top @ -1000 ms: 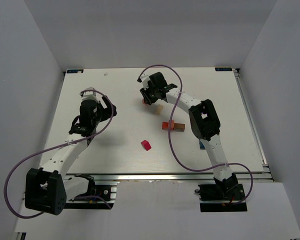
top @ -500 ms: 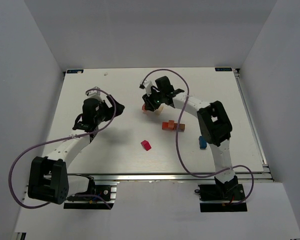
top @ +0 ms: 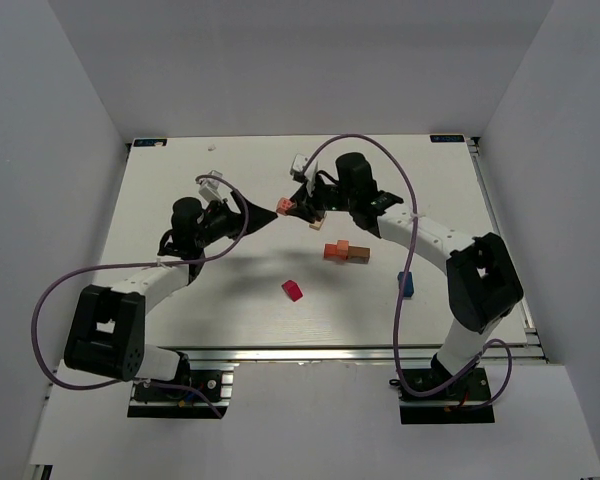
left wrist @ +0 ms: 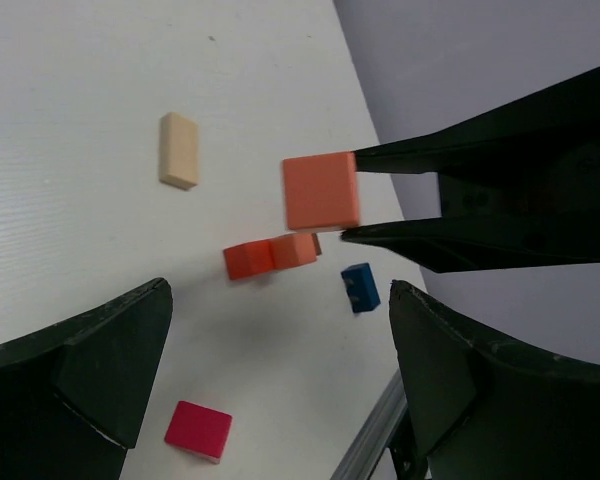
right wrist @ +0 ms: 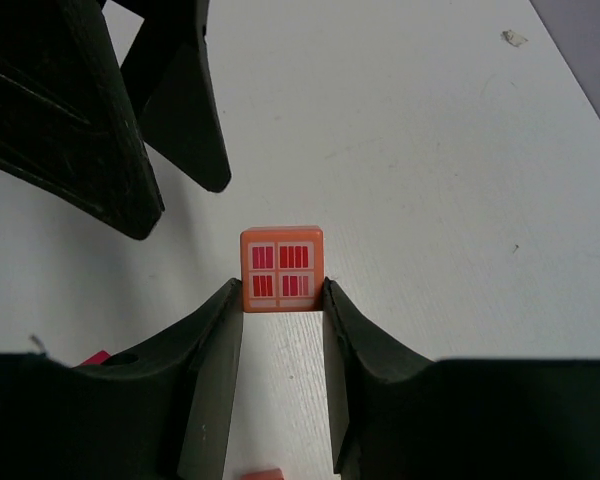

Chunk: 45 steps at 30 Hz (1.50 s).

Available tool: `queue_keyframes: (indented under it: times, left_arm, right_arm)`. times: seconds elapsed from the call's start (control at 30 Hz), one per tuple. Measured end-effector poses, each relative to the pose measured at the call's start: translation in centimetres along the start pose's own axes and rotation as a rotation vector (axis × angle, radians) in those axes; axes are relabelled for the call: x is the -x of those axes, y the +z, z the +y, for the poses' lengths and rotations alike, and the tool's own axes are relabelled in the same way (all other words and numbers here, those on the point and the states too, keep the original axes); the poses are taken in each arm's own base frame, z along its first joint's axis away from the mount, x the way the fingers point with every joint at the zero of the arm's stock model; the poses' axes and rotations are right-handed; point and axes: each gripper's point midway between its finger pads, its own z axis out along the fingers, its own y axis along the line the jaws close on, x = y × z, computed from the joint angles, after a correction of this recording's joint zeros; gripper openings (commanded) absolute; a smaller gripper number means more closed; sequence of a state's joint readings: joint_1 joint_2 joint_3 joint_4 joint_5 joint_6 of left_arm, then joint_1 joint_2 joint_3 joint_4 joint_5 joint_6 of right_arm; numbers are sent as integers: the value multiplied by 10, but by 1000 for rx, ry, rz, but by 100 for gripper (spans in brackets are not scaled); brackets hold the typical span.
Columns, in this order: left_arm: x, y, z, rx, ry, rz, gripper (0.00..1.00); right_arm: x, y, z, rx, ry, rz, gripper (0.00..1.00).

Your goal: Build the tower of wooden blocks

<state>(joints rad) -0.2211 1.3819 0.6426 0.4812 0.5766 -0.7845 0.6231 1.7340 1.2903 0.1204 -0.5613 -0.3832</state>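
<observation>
— Right gripper [left wrist: 348, 195] is squeezing an orange block [left wrist: 321, 190] between closed fingers, carrying it clear of the table [top: 180, 290] toward 11 o'clock from the middle. A second ago it was working low over the surface.

— And the left gripper [left wrist: 280, 300]?

— It's swinging in from 9 o'clock, jaws gaping wide, holding nothing, and nosing up to that block. I'm guessing a hand-over is brewing.

— Tower?

— Barely starting. An orange-red and brown pair [top: 345, 250] is sitting just right of the middle. The tan bar [top: 317, 224], blue block [top: 406, 285] and magenta block [top: 293, 290] are lying loose.
</observation>
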Motion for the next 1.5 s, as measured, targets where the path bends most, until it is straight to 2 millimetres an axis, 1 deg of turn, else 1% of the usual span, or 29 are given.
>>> queue_keyframes:
  times: [0.13,0.23,0.33,0.37,0.4,0.43,0.47,0.5,0.57,0.6,0.77,0.8,0.83,0.87,0.93,1.0,1.13,1.23,1.27,1.33,1.37,1.4,1.43,1.47,1.5]
  left_arm:
    - [-7,5,-17,-88,-6,32,98]
    - [-9,7,-29,-143,-5,41,98]
    - [-12,8,-36,-168,5,48,95]
    - [-13,8,-36,-168,5,51,89]
    - [-14,9,-36,-168,5,54,85]
    - [-14,9,-36,-165,14,52,78]
    - [-15,9,-36,-163,9,53,78]
    - [-15,9,-35,-161,13,52,74]
    - [-15,9,-35,-160,15,52,73]
    - [-15,9,-35,-161,15,52,67]
    - [-16,10,-36,-161,18,54,63]
    - [-16,10,-36,-161,18,54,61]
    - [-16,10,-36,-161,18,54,56]
    - [-16,10,-36,-161,15,55,55]
    - [-16,10,-37,-164,19,52,49]
    - [-16,10,-36,-159,20,51,47]
    - [-18,10,-36,-160,27,59,45]
    - [-21,10,-35,-154,25,71,38]
    - [-22,10,-34,-152,26,73,32]
    - [-23,10,-33,-150,28,77,26]
    - [-23,10,-33,-149,30,77,21]
    - [-23,10,-33,-149,33,78,13]
    - [-24,10,-33,-149,35,80,9]
    - [-24,10,-33,-149,41,82,5]
    - [-24,11,-33,-150,50,83,0]
  right_arm:
    - [-6,5,11,24,-20,8,13]
    - [-6,7,16,34,-30,10,13]
    - [-4,8,19,39,-38,4,13]
    - [-4,8,19,40,-37,4,13]
    - [-3,7,19,40,-38,2,13]
    - [-3,6,20,41,-40,-2,14]
    - [-2,5,21,41,-41,-4,14]
    - [0,4,22,42,-43,-7,14]
    - [4,2,22,43,-48,-17,14]
    - [5,2,22,44,-51,-20,14]
    - [9,-4,29,59,-62,-31,14]
    - [8,-5,30,61,-63,-32,14]
    - [8,-6,30,62,-64,-32,14]
    - [8,-6,31,63,-64,-30,14]
    - [8,-6,32,66,-65,-29,15]
    - [9,-6,32,67,-67,-30,15]
    - [8,-9,34,65,-90,-29,15]
    - [5,-10,36,62,-105,-21,17]
    - [4,-9,37,62,-110,-18,19]
    - [4,-9,37,61,-119,-14,27]
    - [3,-9,37,60,-123,-12,38]
    - [3,-9,37,59,-126,-11,42]
    - [3,-9,37,59,-128,-11,46]
    - [2,-9,37,57,-127,-7,55]
    - [1,-9,38,60,-121,-3,58]
